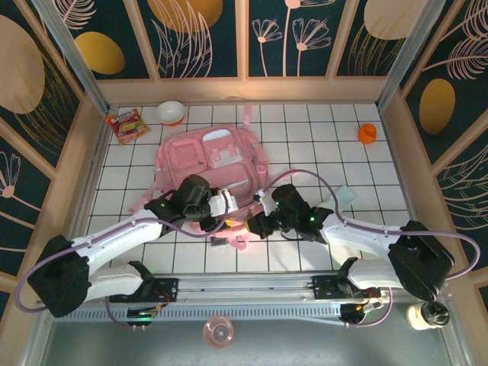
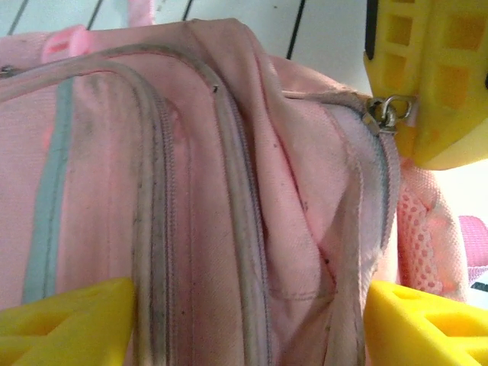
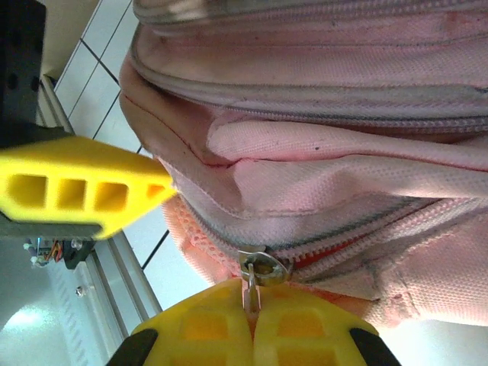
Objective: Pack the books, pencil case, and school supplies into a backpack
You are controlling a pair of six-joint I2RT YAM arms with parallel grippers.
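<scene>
Two hands meet at the near edge of the pink backpack (image 1: 210, 164), which lies on the white-tiled bench (image 1: 320, 145) with its front pockets facing up. The right hand (image 3: 252, 324) is pinched closed on the metal zip pull (image 3: 259, 267) at that near edge, its two yellow fingers pressed together with the pull's tab caught between them. The left hand (image 2: 252, 328) stands wide, its yellow fingers (image 2: 69, 324) spread to either side of a fold of the backpack's pink cloth and grey zip tracks, gripping nothing. Whether its pads touch the cloth cannot be told. The mint-green pencil case (image 1: 345, 197) lies on the bench to the right of the backpack, apart from it. Just beyond the backpack's far-left corner lie a red-and-yellow snack packet (image 1: 126, 124) and a white bowl (image 1: 171, 112). A small orange thing (image 1: 367, 133) sits well off to the backpack's far right.
</scene>
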